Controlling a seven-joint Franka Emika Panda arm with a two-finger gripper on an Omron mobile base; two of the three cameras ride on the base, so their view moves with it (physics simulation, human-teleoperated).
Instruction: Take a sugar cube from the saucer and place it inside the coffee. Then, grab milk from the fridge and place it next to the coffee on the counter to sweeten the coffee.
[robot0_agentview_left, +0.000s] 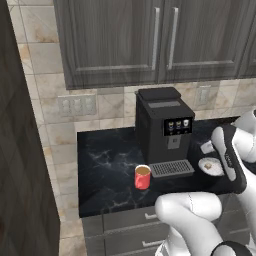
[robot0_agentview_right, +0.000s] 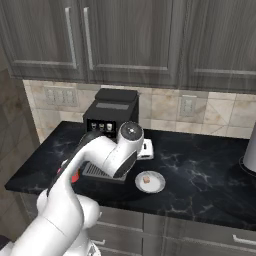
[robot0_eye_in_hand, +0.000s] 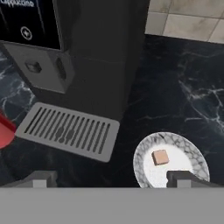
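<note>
Sugar cube (robot0_eye_in_hand: 160, 157) on saucer (robot0_eye_in_hand: 145, 175) near the counter (robot0_eye_in_hand: 183, 87) front edge: just beyond the wide-apart claw (robot0_eye_in_hand: 113, 178), nearer one tip.

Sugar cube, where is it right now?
The sugar cube lies on the saucer on the counter, just right of the coffee machine's drip tray, under the open gripper.

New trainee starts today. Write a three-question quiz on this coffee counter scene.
1. True or false: the sugar cube lies on the saucer.
2. The red coffee mug stands on which side of the coffee machine's drip tray in the left base view: A left, B right?
3. Fill in: the end effector is ____, holding nothing.

Key: 1 true; 2 A; 3 open.
</note>
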